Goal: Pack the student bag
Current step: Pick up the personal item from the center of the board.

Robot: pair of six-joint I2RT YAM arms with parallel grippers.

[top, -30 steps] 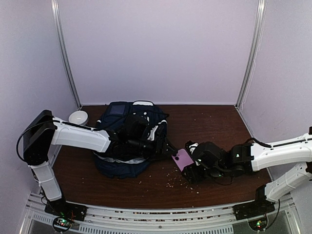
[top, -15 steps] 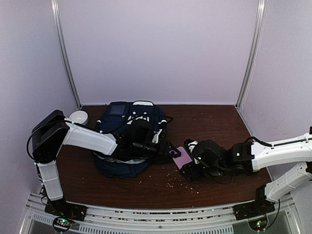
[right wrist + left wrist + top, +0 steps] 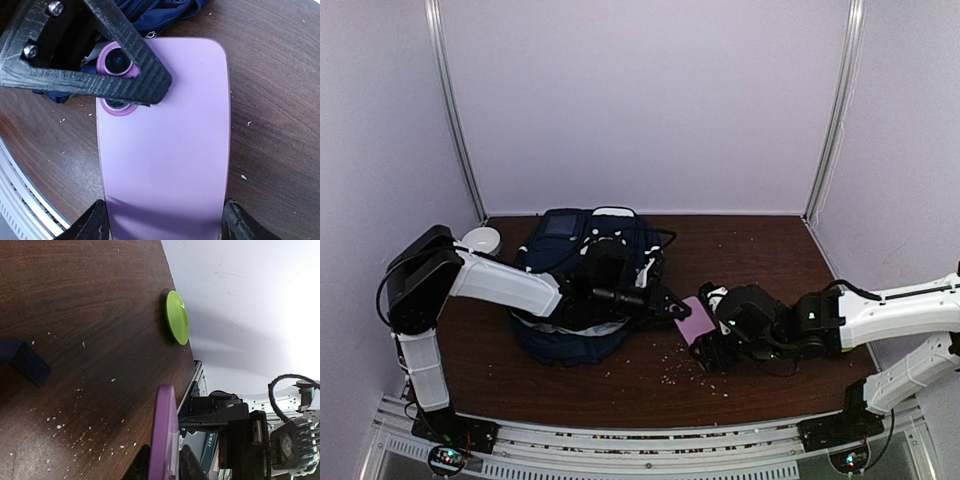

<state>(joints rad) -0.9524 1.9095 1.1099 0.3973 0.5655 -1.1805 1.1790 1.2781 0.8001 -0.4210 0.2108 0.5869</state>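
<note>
The student bag [image 3: 552,262], navy with white trim, lies at the back left of the table, and its fabric [image 3: 165,12] also shows in the right wrist view. A purple phone [image 3: 696,320] is held up between the two arms, just right of the bag. My right gripper [image 3: 708,342] is shut across the phone's [image 3: 165,140] width at its lower end. My left gripper [image 3: 673,311] is shut on the phone's [image 3: 164,435] thin edge, and one of its dark fingers [image 3: 100,60] lies over the camera lens.
A white bowl [image 3: 480,240] stands at the back left by the bag. A green disc [image 3: 178,317] rests on the table beyond the phone. A loose blue strap [image 3: 25,362] lies on the wood. Pale crumbs [image 3: 670,370] are scattered across the front of the table.
My left gripper reached right from over the bag to the phone and closed on its edge. The right gripper kept its hold and nudged the phone slightly toward the back.
</note>
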